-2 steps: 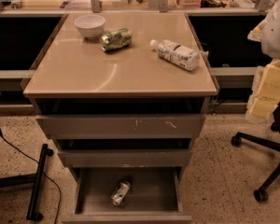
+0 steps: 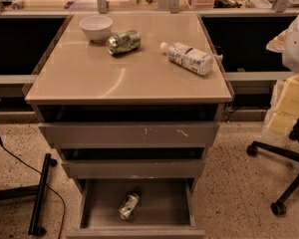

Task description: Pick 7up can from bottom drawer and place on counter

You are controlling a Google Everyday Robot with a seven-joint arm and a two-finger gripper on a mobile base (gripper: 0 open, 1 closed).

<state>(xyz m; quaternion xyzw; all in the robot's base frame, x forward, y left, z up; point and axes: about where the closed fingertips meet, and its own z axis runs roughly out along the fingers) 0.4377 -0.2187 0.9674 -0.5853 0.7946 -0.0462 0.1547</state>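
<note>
The 7up can [image 2: 128,206], pale silver with green markings, lies on its side on the floor of the open bottom drawer [image 2: 162,203], a little left of centre. The counter [image 2: 124,76] is the glossy tan top of the grey cabinet. My gripper is partly in view. Only a white and pale-yellow part of it shows at the right edge, beside the counter and far from the can.
On the counter lie a white bowl [image 2: 95,28], a greener shiny can [image 2: 123,42] on its side and a white-labelled plastic bottle [image 2: 189,59]. The two upper drawers [image 2: 129,133] stand slightly open. An office chair base [image 2: 279,183] is at the right, and a black stand and cable [image 2: 40,193] at the left.
</note>
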